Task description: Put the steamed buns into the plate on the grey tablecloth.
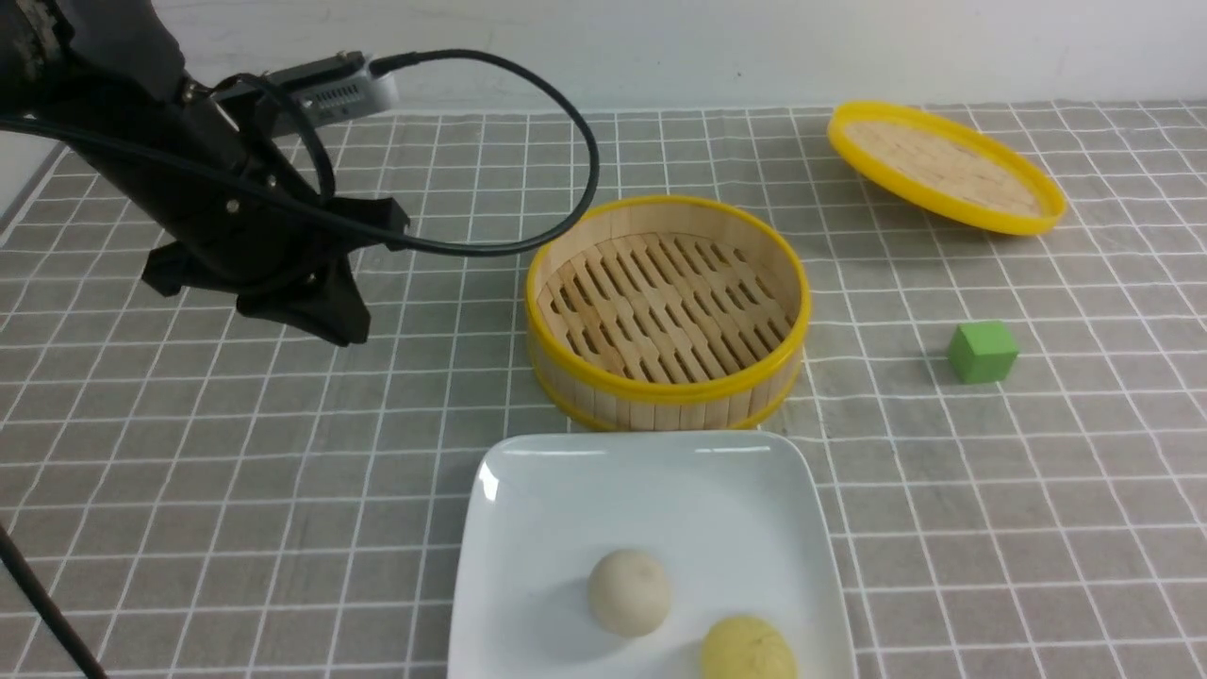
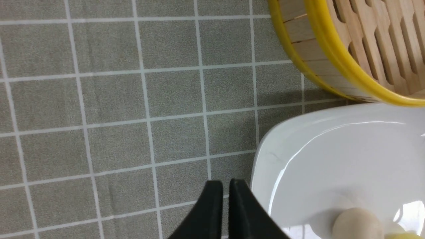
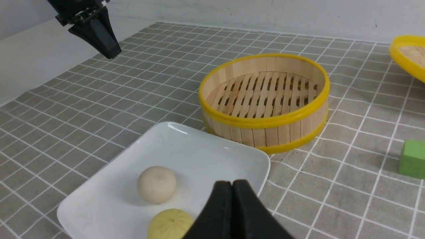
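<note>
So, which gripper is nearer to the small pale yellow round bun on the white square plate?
Right. The right gripper is shut close by the pale yellow bun; the left gripper hangs over the grey cloth, left of the bamboo steamer.

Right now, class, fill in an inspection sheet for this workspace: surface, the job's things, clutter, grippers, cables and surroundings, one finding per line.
Surface: grey tablecloth with a white grid, lying flat; no spills seen.
Job's things: off-white bun and yellow bun both sit on the plate, apart from each other.
Clutter: empty steamer just behind the plate; its lid at far right; green cube on the cloth.
Grippers: left gripper shut, empty, above the cloth left of the steamer; right gripper shut, empty, near the plate.
Cables: black cable loops from behind the left gripper towards the steamer.
Surroundings: white wall; nothing else seen.
</note>
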